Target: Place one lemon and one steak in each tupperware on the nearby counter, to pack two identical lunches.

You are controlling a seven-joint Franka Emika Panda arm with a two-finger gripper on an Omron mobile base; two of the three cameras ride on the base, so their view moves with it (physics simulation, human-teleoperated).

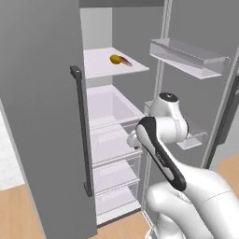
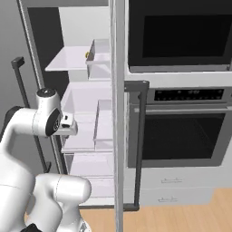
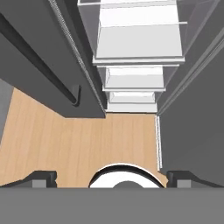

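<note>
A yellow lemon [image 1: 115, 59] lies on the upper white shelf [image 1: 100, 67] of the open fridge, with a red-brown steak [image 1: 125, 60] touching its right side. In the right base view the lemon [image 2: 87, 55] peeks out beside a door bin. My gripper [image 3: 111, 177] is open and holds nothing; its dark fingertips [image 3: 43, 177] stand wide apart. It hangs in front of the fridge's middle shelves, well below the lemon and steak, looking down at the lower drawers and the floor. The tupperware and the counter are out of view.
The fridge's left door [image 1: 42, 116] with its dark handle [image 1: 80, 130] is closed on my left. The right door's clear bins [image 1: 186, 56] jut out beside the arm. A built-in oven [image 2: 181, 131] is to the right. Wooden floor [image 3: 87, 140] lies below.
</note>
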